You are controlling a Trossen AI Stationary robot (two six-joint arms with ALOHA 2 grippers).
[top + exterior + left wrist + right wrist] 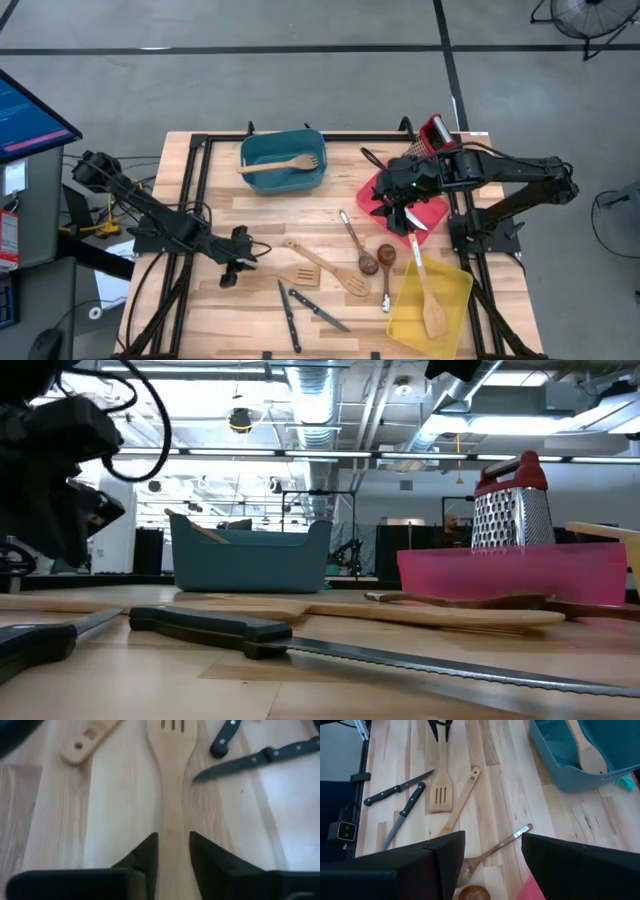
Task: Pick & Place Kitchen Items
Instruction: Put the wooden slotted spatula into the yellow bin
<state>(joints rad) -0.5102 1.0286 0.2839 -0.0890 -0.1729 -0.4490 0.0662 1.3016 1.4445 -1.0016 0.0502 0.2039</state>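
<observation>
Slotted turner (pixel 172 780) handle lies between the left claw's (pixel 173 851) slightly spread fingers; right claw (pixel 492 855) hangs spread.

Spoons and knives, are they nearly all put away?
Not yet. One utensil lies in the teal bin, another in the yellow bin. The left end effector straddles a slotted turner. Spoons and knives wait on the table.

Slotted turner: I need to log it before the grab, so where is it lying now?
In the high view the slotted turner lies on the table's left-centre, its handle between the left pincer's fingers, with two knives just beside its head.
</observation>
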